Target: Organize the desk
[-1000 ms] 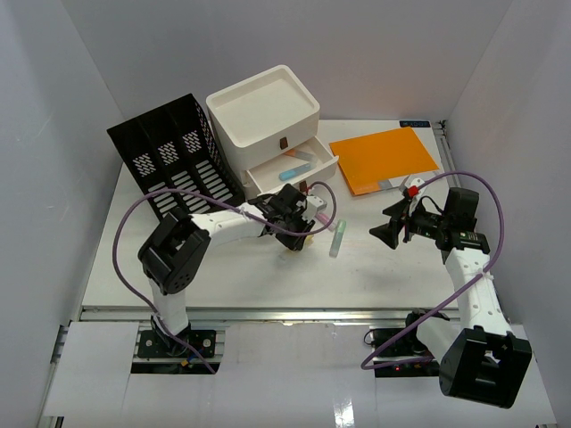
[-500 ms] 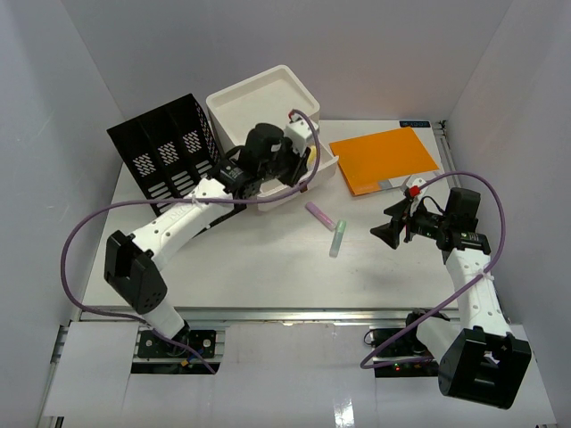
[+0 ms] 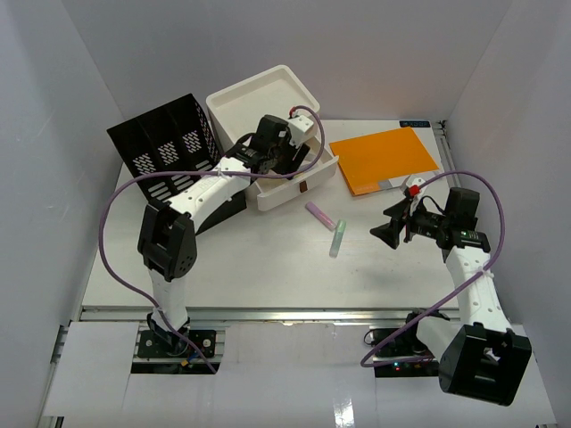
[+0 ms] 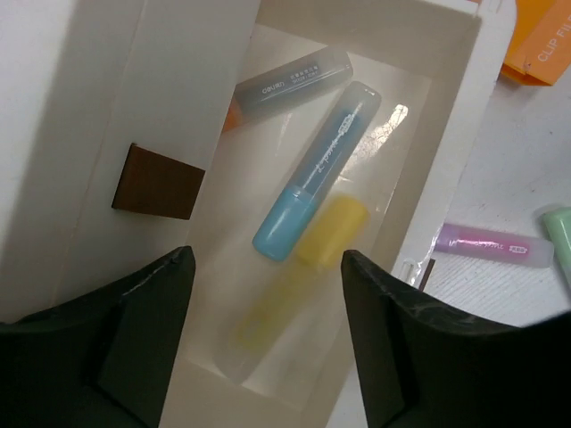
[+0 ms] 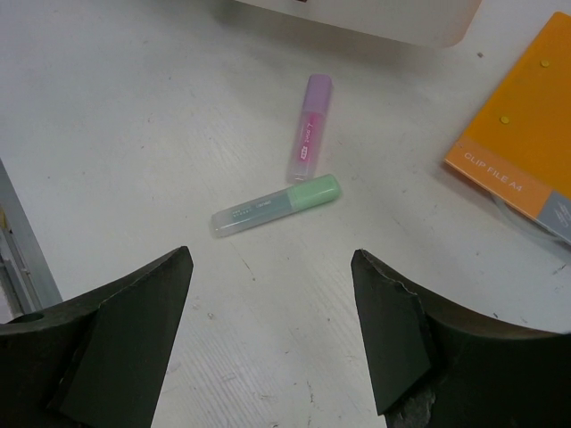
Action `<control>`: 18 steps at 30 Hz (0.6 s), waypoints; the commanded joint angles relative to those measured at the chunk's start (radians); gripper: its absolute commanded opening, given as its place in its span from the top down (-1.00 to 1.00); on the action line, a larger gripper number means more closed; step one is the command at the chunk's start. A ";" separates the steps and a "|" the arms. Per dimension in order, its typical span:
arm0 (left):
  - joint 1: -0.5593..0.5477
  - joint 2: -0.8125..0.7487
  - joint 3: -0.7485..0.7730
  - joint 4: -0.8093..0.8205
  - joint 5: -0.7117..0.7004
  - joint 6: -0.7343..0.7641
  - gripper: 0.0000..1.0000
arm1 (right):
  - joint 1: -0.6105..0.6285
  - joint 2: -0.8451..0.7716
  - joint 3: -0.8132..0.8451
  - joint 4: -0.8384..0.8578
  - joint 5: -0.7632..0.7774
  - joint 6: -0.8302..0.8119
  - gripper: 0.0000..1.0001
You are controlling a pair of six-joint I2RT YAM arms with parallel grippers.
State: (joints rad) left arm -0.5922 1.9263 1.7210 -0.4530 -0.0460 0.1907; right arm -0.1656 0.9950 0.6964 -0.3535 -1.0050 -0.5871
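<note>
L gripper [image 4: 268, 267]: jaws wide, nothing held, over the open drawer [image 4: 446, 116]. Blue [image 4: 312, 178], yellow [image 4: 303, 276] & grey highlighter [image 4: 290, 80] lie just below it. R gripper [image 5: 272, 267]: jaws wide, empty. Purple highlighter [image 5: 308, 125] & green highlighter [image 5: 277, 205] lie ahead of it, just beside each other; orange clip file [image 5: 526, 152] ahead-right. White desk [image 3: 250, 259] lies under both grippers, w/ white walls [image 3: 357, 53] round it & a metal rail [image 3: 294, 314] behind them.

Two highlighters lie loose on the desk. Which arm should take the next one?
Right. The right gripper hangs with jaws open just beside the purple highlighter and green highlighter, both framed between its jaws in the wrist view. The left gripper sits over the open drawer, farther off.
</note>
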 commanded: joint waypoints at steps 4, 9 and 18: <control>-0.003 -0.168 -0.056 0.011 0.024 -0.080 -0.65 | 0.036 0.110 0.077 -0.062 0.010 0.013 -0.51; -0.005 -0.429 -0.280 0.038 0.017 -0.149 -0.68 | 0.281 0.188 0.167 -0.157 0.283 0.071 -0.46; -0.003 -1.053 -0.929 0.239 -0.016 -0.217 -0.96 | 0.629 0.441 0.245 -0.025 0.895 0.544 -0.59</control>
State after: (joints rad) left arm -0.5930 1.0824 0.9981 -0.3058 -0.0383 0.0193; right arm 0.3958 1.3090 0.8895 -0.4329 -0.4861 -0.3094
